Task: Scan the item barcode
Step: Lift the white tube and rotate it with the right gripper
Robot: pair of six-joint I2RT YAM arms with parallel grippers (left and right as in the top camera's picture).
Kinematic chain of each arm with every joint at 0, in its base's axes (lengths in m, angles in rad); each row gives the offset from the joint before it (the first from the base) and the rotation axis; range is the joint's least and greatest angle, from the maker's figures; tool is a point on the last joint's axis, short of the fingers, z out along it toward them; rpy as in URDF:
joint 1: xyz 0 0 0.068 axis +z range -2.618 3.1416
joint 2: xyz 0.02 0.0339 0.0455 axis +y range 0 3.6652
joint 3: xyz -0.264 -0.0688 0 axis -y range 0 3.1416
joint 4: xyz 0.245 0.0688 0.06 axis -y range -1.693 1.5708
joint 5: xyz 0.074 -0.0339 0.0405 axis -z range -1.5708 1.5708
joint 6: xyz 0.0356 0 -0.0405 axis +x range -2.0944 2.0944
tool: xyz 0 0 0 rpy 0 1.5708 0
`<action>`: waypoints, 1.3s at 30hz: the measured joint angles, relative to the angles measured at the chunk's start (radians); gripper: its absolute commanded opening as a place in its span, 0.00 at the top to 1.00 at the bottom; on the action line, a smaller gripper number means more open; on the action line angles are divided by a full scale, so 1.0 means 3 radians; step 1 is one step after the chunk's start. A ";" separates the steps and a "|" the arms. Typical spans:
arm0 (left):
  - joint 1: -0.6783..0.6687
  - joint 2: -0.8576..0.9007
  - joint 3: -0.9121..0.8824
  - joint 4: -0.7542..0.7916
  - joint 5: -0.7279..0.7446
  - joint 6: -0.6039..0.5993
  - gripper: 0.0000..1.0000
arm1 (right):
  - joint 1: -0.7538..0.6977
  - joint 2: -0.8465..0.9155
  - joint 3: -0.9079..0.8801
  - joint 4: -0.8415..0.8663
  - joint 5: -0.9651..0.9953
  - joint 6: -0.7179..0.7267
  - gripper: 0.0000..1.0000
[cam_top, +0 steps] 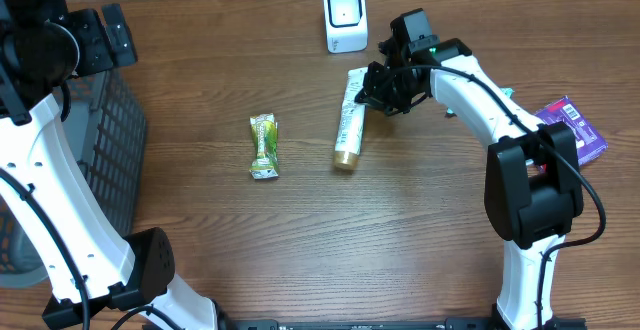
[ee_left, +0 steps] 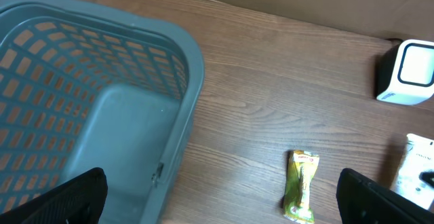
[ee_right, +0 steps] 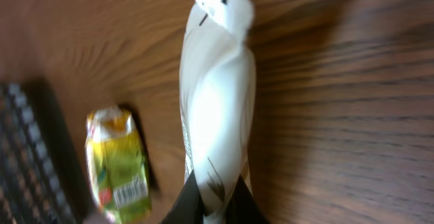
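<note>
From overhead, the white tube [cam_top: 348,125] lies on the wooden table [cam_top: 420,250], its gold cap towards the near edge and its crimped end towards the scanner [cam_top: 345,17], which stands just beyond that end. The right gripper [cam_top: 385,92] sits at the tube's upper part, by the crimp. A green snack packet [cam_top: 264,146] lies to the left of the tube. Further left is the basket [cam_top: 115,140], with the left gripper [cam_top: 100,35] above it. A purple package [cam_top: 575,130] lies well to the tube's right.

In the left wrist view, the left gripper [ee_left: 222,176] has its fingers [ee_left: 74,197] spread wide and holds nothing. Only a sliver of the tube [ee_left: 415,157] shows at the right edge, with the scanner [ee_left: 407,71] beyond it, the packet [ee_left: 300,185] to its left and the basket [ee_left: 102,95] beyond that.

In the right wrist view, the right gripper [ee_right: 211,207] is pressed together, its dark fingers [ee_right: 183,207] pinching the tube [ee_right: 217,95] by its white body, the crimped end pointing away. The packet [ee_right: 119,166] lies to the left of the tube and the dark basket [ee_right: 27,156] further left.
</note>
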 measured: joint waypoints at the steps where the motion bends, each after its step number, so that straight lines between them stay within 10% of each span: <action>1: 0.0000 0.0000 0.0000 0.0000 0.0000 0.0000 0.00 | 0.0001 0.0000 -0.0045 0.0038 0.0051 0.0065 0.91; 7: 0.0000 0.0000 0.0000 0.0000 0.0000 0.0000 0.00 | 0.0008 0.0000 -0.0192 -0.0095 0.0289 0.0126 0.55; 25: 0.0000 0.0000 0.0000 0.0000 0.0000 0.0000 0.01 | -0.0080 -0.0056 -0.0066 -0.1602 0.0660 -0.0557 0.55; 39: 0.0000 0.0000 0.0000 0.0001 0.0000 0.0000 0.00 | 0.0468 -0.0074 -0.0549 -0.1123 0.0823 -0.0450 0.56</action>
